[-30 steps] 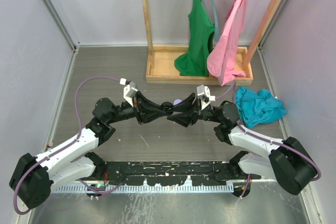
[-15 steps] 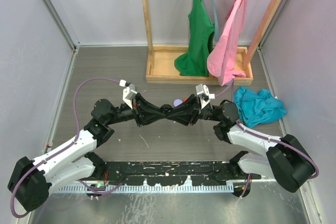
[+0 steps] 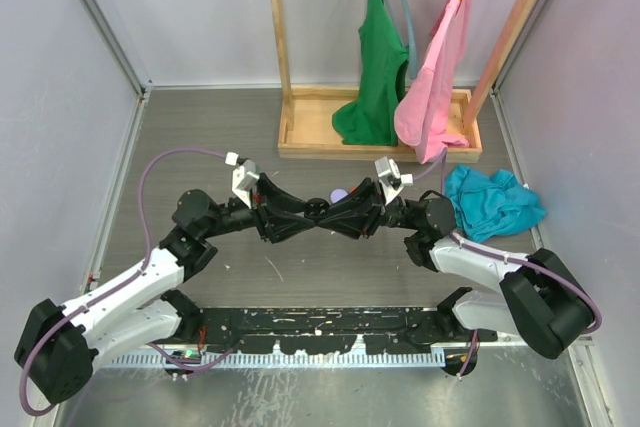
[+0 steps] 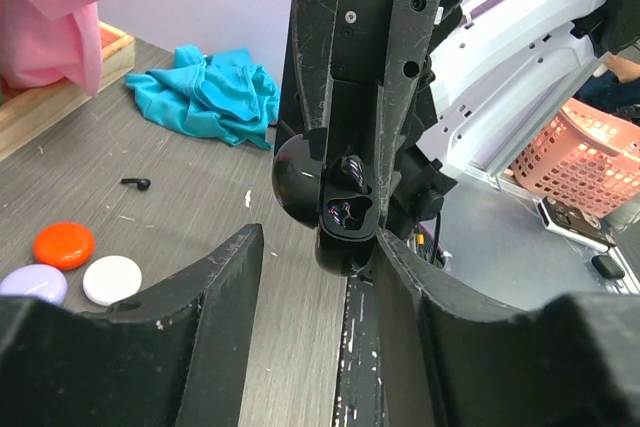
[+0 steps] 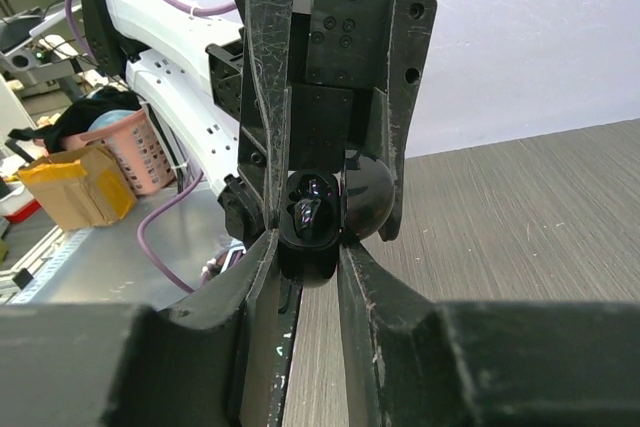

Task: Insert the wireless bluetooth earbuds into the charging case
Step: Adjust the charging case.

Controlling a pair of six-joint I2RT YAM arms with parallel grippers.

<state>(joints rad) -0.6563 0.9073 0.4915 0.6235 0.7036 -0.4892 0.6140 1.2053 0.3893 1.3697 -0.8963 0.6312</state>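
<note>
Nearest to us, the two arms rise from a black rail (image 3: 320,327) at the front edge of the desk (image 3: 200,137) and lean in until their tips meet over the middle.

The right tool (image 5: 308,245) is closed on the charging case (image 5: 318,219), a small glossy black shell pinched between both fingers and held above the desk. The lid (image 4: 295,179) is swung open, and the wells face up. In one well we see what looks like a dark earbud (image 4: 345,209) with a purple glint. We cannot tell whether it is fully seated.

The left tool (image 4: 320,240) faces it head on with its fingers spread. They stand on either side of the lower end of the case, and the left wrist view shows a clear gap on one side. This tool holds nothing.

Further out, a black earbud (image 4: 136,184) lies loose on the desk, well apart from the case. Near it are three round discs: red (image 4: 64,245), white (image 4: 111,279) and lilac (image 4: 30,283), with the white and lilac ones just beside each other.

Beyond the right arm lies a crumpled teal cloth (image 3: 492,202). At the back stands a wooden rack (image 3: 300,137) with a green top (image 3: 375,57) and a pink top (image 3: 435,77) hanging from it.
</note>
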